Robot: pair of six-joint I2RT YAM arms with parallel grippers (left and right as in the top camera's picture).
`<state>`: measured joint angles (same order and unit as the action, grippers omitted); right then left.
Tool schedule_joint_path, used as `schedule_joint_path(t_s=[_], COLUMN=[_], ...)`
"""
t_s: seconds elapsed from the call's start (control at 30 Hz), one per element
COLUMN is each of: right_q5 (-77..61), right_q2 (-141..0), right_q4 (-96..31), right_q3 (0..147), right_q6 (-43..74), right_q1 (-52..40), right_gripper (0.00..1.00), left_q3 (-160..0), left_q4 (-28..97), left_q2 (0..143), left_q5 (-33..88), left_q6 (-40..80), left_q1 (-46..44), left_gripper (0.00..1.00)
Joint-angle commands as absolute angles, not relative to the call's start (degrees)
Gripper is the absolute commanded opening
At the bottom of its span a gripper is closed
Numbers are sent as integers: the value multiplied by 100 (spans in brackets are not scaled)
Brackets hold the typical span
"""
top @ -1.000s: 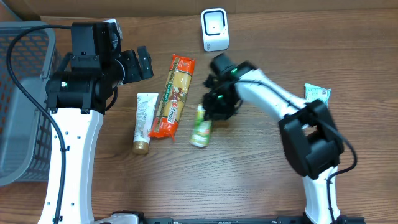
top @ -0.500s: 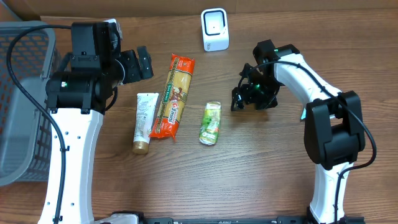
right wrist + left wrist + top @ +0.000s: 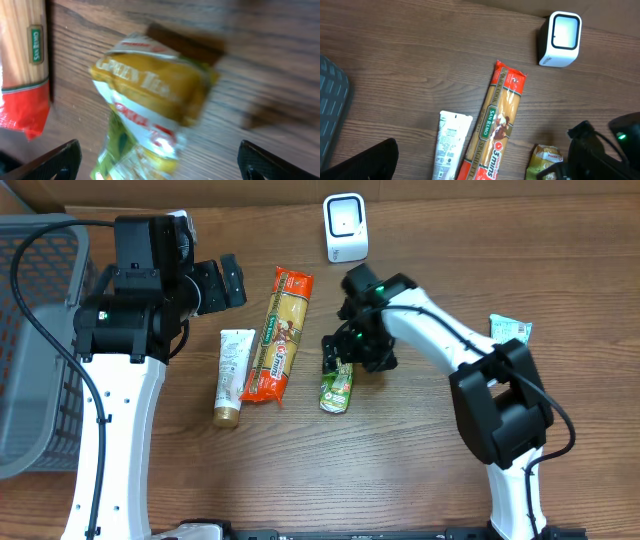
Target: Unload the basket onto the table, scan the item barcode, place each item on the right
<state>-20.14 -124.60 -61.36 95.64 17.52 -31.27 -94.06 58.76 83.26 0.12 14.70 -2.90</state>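
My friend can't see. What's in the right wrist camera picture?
A blurry yellow-and-green tea packet lies on the wooden table, between the open right gripper and its dark fingertips in the bottom corners. A spaghetti pack pokes in at top left.

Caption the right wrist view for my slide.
Open right pincer hovers over a green tea packet beside the spaghetti pack.

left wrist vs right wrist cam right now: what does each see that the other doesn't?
Left wrist only: white scanner, tube, basket corner. Right wrist only: readable lettering on the green tea packet. Both: that packet, the spaghetti pack, the right gripper open over the packet, the wooden table.
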Motion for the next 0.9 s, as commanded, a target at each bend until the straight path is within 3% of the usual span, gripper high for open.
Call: schedule_joint_path(t_s=[0.0, 0.37, 0.73, 0.8, 0.87], right_q5=[-1610, -1245, -1138, -1160, -1162], right_q2=[-12346, -12346, -12346, -12346, -12344], right_q4=[-6134, -6364, -6396, -6390, -6403], right_q3=[9631, 9413, 9413, 9419, 9448], right_q6=[2567, 3138, 3197, 3194, 3166], right_q1=[-3369, -4086, -4082, -4080, -4080], right_gripper=[100, 97, 39, 23, 17], left_q3=[-9454, -9454, -9454, -9454, -9454], left_q4=[5870, 5870, 5867, 5870, 5870], left_q2=[8324, 8324, 8324, 8324, 8324], left_q5=[-60, -60, -60, -60, -60], left_q6=[1544, 1544, 1546, 1544, 1544], left_q1=[-303, -303, -303, -303, -303], left_gripper=[100, 100, 100, 100, 100])
